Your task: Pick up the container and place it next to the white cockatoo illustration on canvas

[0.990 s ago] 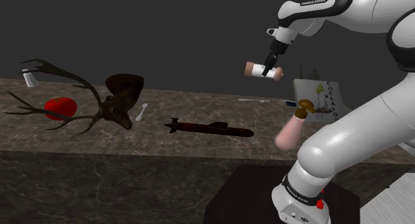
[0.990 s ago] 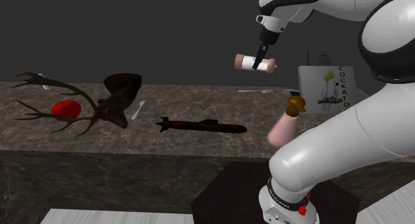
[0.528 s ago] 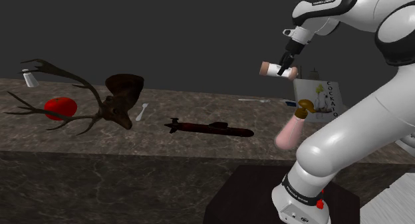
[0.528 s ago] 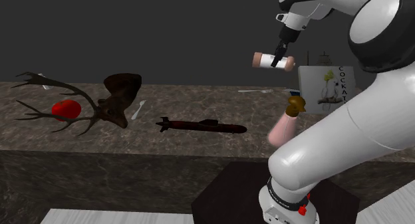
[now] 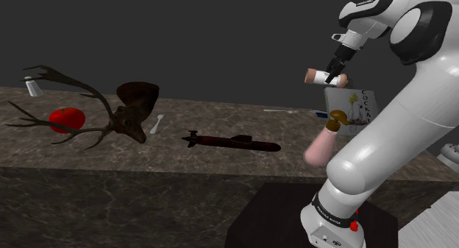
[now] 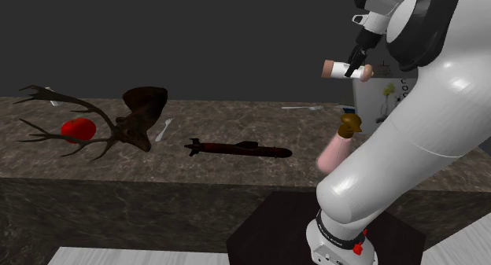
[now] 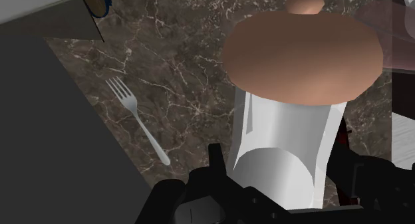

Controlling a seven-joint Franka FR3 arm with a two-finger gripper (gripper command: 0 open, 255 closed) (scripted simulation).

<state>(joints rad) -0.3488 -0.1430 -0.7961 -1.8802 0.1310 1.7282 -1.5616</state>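
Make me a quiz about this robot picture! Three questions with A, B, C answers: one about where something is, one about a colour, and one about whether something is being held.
1. Where is the container?
A. In a drawer
B. Up in the air near the cockatoo canvas
C. Under a chair

2. What colour is the rounded thing by the antlered deer head?
A. Blue
B. Yellow
C. Red

3. What is the end effector doing?
A. Open, holding nothing
B. Shut on nothing
C. Shut on the container

Answers:
1 B: the shoulder view shows it hanging above the counter, close to the canvas's upper corner.
2 C: it is bright red against the dark antlers.
3 C: the wrist view shows both black fingers clasping its white body.
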